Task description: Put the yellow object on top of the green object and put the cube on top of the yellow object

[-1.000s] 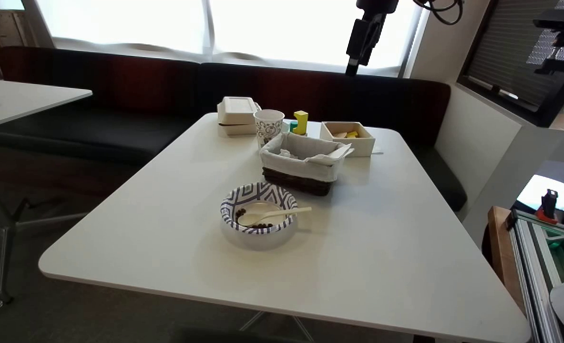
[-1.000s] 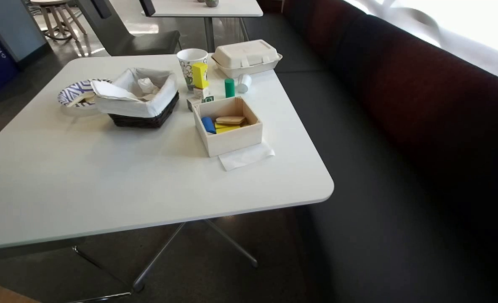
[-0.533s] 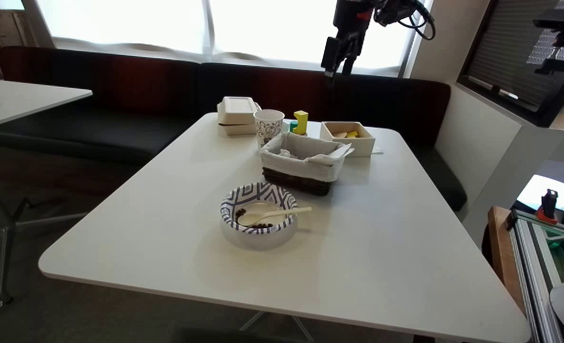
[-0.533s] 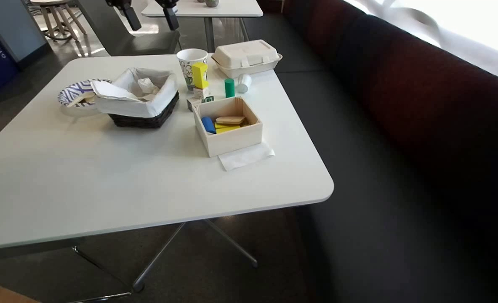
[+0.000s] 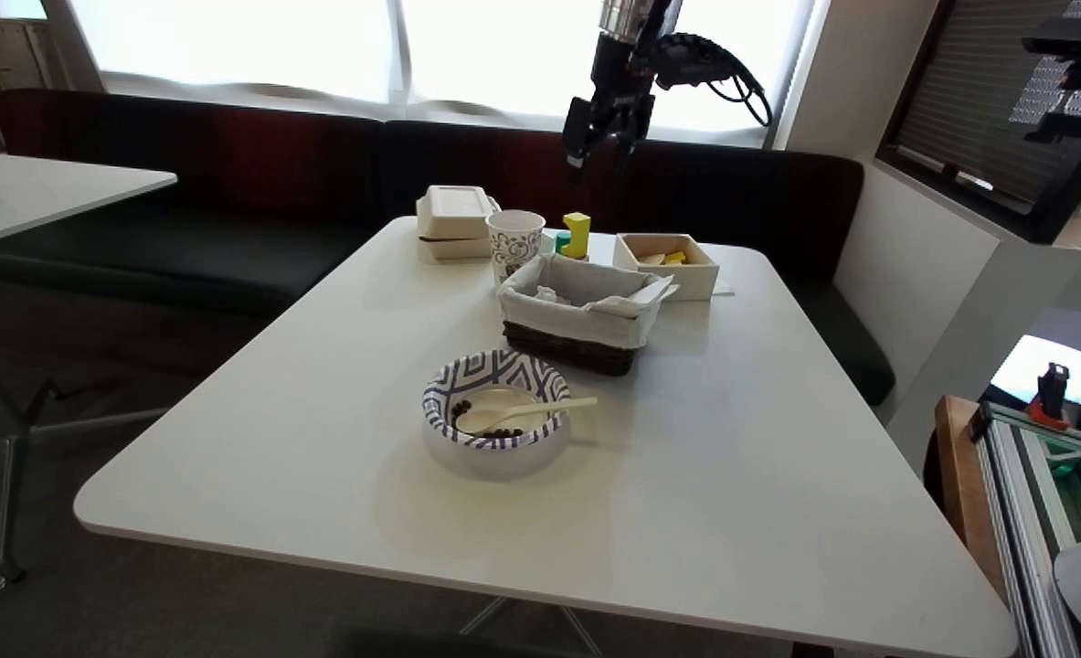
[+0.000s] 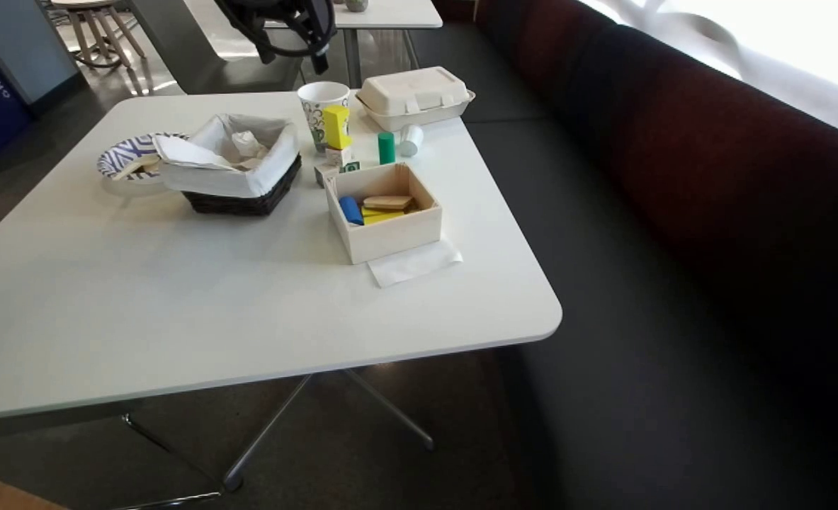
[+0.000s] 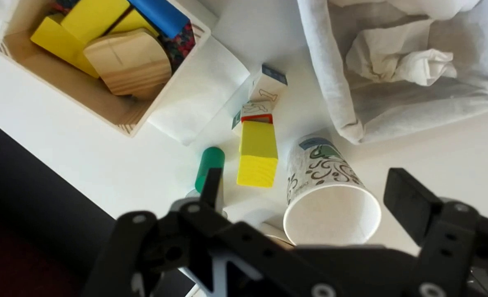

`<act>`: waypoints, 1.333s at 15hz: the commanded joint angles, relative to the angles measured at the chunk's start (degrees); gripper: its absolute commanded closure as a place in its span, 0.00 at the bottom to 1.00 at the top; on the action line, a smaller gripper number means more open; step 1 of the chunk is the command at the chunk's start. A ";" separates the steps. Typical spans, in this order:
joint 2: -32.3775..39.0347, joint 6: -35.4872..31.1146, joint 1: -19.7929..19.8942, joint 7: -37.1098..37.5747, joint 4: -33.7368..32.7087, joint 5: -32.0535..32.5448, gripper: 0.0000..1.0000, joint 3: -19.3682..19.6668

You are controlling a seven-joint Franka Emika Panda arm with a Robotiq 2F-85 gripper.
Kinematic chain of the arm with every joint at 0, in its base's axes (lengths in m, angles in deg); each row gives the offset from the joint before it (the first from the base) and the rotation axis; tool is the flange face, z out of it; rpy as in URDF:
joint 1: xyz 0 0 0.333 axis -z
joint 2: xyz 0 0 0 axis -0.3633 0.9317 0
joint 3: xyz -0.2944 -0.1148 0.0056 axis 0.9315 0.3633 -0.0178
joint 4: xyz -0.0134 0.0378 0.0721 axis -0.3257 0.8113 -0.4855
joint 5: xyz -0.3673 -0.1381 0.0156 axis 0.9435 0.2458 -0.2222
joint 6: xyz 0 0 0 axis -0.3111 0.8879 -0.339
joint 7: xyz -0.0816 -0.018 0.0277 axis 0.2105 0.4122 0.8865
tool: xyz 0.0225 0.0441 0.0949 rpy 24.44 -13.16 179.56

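A yellow block [image 7: 257,154] stands upright and seems to rest on a printed cube [image 7: 257,108]; it shows in both exterior views [image 5: 577,236] [image 6: 336,127]. Another printed cube [image 7: 267,84] lies beside that one. The green object is a green cylinder [image 6: 387,148] standing on the table; in the wrist view [image 7: 210,163] a finger partly covers it. My gripper [image 7: 310,192] is open and empty, high above the table's far part. In the wrist view its fingers frame a patterned paper cup [image 7: 324,165]. The gripper also shows in both exterior views [image 5: 599,151] [image 6: 293,61].
A wooden box [image 6: 396,237] holds more yellow pieces, a blue cylinder and wood pieces. A cloth-lined basket [image 6: 227,180] stands near the cup. A small white cup [image 6: 410,140] is by the green cylinder. A food box [image 6: 415,95] and a bowl [image 5: 494,397] with a spoon are also there.
My gripper has moved left and slightly down in an exterior view, and right and down in an exterior view, with its turn changed. The objects on the table have not moved.
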 commanded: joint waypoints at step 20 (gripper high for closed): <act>12.82 -8.16 4.82 0.62 -6.85 -2.72 0.36 -2.98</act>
